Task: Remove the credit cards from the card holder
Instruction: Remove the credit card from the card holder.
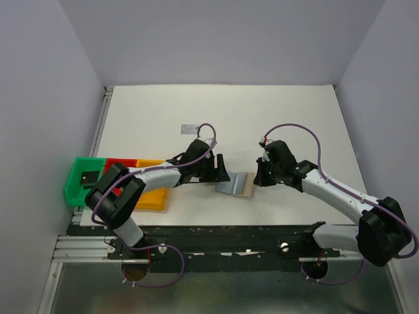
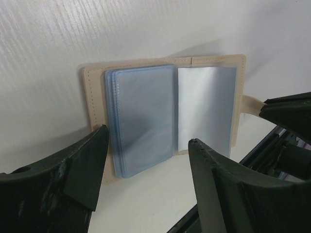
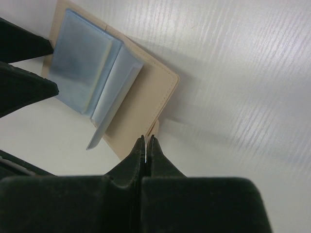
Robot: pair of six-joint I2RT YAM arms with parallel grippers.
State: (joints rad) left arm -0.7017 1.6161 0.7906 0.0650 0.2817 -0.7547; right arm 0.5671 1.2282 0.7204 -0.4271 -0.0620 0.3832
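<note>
Two claws: the left claw and the right claw sit low over the white tabletop, facing each other across the card holder.
Holder position: it lies open on the tabletop between the two claws, tan cover down and blue-grey sleeves facing up.
Left claw state: spread wide and holding nothing. Its two dark fingers stand either side of the holder's near edge in the left wrist view, apart from it.
Right claw state: fingertips pressed together, pinching the small tan tab that sticks out from the holder's side.
Sleeves: a stack lies flat on the left panel, and in the right wrist view one leaf stands tilted up.
Right panel: whether there is a card on it I cannot tell.
Bins: green bin, red bin and yellow bin are grouped at the tabletop's left edge, under the left arm.
</note>
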